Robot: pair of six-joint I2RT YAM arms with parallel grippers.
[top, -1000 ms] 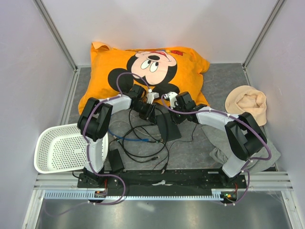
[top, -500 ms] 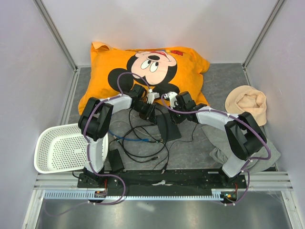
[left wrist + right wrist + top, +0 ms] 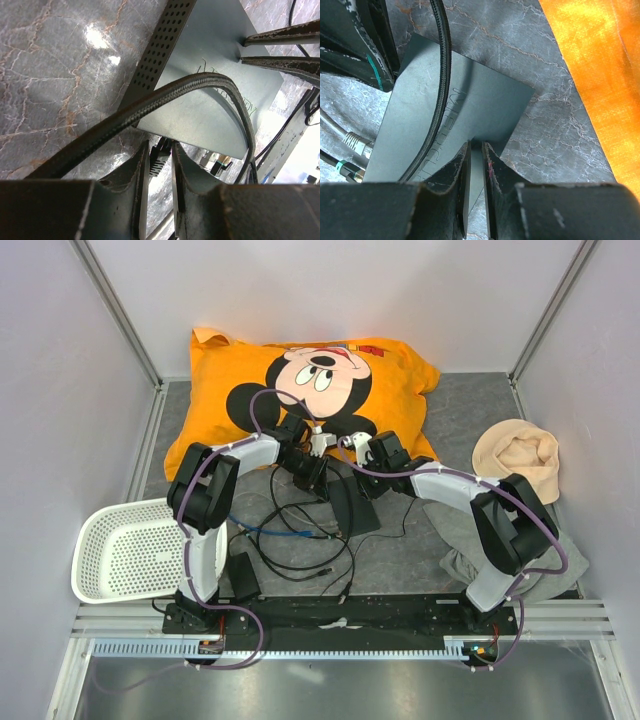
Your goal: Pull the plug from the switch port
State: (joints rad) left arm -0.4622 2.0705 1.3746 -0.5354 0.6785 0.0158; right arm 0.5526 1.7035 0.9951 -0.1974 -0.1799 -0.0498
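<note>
— Where's your plug?
— The plug [image 3: 159, 156] sits pinched in your left claw [image 3: 161, 165], just off the edge of the switch [image 3: 215, 95], mid-table [image 3: 400, 550].
— And your right?
— Your right claw [image 3: 476, 172] is narrowed on the switch's edge. A braided cable [image 3: 437, 95] arches over the box, orange pillow [image 3: 300, 380] beyond.

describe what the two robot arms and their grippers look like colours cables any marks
Both arms, left arm and right arm, have white link shells with black joints; a purple cable loops along each. The left gripper and right gripper have dark, scuffed fingers; the right gripper's inner face shows a pinkish smear.
</note>
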